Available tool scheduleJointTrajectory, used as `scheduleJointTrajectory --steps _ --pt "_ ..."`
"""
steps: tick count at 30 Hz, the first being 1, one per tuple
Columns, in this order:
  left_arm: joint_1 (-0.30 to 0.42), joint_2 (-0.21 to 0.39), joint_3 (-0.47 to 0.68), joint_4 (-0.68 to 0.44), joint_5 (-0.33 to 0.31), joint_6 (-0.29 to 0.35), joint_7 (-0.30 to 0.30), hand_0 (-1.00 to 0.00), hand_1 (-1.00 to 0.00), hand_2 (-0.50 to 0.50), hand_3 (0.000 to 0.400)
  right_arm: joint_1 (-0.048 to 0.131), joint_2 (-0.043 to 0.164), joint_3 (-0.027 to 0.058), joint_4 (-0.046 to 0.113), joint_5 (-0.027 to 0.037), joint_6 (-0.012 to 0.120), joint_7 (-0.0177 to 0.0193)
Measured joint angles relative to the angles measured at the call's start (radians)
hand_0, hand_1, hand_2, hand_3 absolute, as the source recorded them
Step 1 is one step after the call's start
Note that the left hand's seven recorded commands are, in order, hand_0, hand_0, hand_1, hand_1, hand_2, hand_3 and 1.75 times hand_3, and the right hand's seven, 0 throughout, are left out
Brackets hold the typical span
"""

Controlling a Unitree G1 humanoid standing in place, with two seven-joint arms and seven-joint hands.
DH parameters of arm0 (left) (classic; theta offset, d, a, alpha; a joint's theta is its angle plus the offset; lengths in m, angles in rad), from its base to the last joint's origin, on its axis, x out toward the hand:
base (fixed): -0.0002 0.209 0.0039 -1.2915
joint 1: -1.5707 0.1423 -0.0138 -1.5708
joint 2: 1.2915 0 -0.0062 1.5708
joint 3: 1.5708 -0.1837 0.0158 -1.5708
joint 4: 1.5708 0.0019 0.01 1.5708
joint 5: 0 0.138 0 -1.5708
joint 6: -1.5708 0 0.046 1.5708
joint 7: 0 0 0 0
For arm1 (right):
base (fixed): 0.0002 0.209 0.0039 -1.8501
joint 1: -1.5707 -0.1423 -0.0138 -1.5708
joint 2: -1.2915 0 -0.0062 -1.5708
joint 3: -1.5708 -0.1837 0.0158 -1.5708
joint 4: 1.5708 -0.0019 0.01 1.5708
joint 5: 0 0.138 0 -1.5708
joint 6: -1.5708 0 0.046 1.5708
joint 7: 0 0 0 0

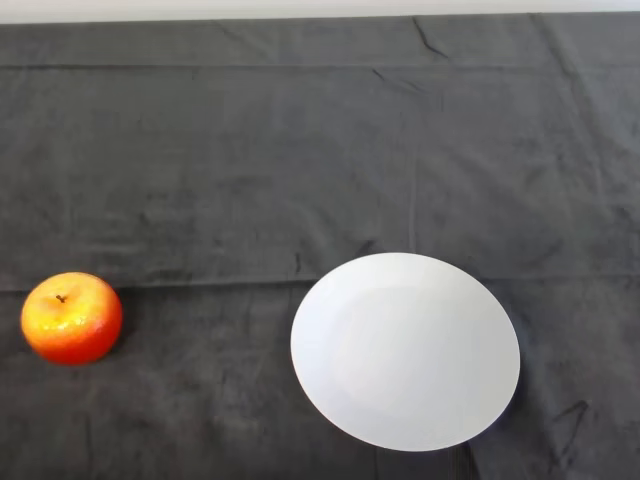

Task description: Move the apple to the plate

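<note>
Far left, near the front: apple sits upright on the table, stem up, red-orange w/ yellow patches, whole outline visible, just inside the left edge of view. No part of the robot hand is in view, so its position relative to the apple and its state can't be told. Centre: dark cloth covers the table, w/ fold lines running across and a few small wrinkles; a pale strip shows past the cloth's far edge at the very top. Right of centre, front: white plate, round, shallow, nothing in it. Apple & plate are well apart, bare cloth between them, approx. level w/ each other front-to-back. Plate's full rim visible, its near edge close to the bottom of view. Cloth runs off view left, right and bottom.
</note>
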State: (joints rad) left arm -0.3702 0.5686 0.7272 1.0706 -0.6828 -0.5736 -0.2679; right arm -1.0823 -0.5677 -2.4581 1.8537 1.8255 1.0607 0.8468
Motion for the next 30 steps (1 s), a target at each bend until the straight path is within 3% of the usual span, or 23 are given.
scheduleJointTrajectory --steps 20,30 --pt "0.0 -0.006 -0.003 0.0 0.025 0.0 -0.005 0.0 0.0 0.0 0.0 0.0 0.0 0.0 0.0 0.0 0.0 0.0002" --pt "-0.006 -0.106 -0.094 -0.033 0.082 0.011 0.008 0.0 0.0 0.0 0.0 0.0 0.0 0.0 0.0 0.0 0.0 0.0006"
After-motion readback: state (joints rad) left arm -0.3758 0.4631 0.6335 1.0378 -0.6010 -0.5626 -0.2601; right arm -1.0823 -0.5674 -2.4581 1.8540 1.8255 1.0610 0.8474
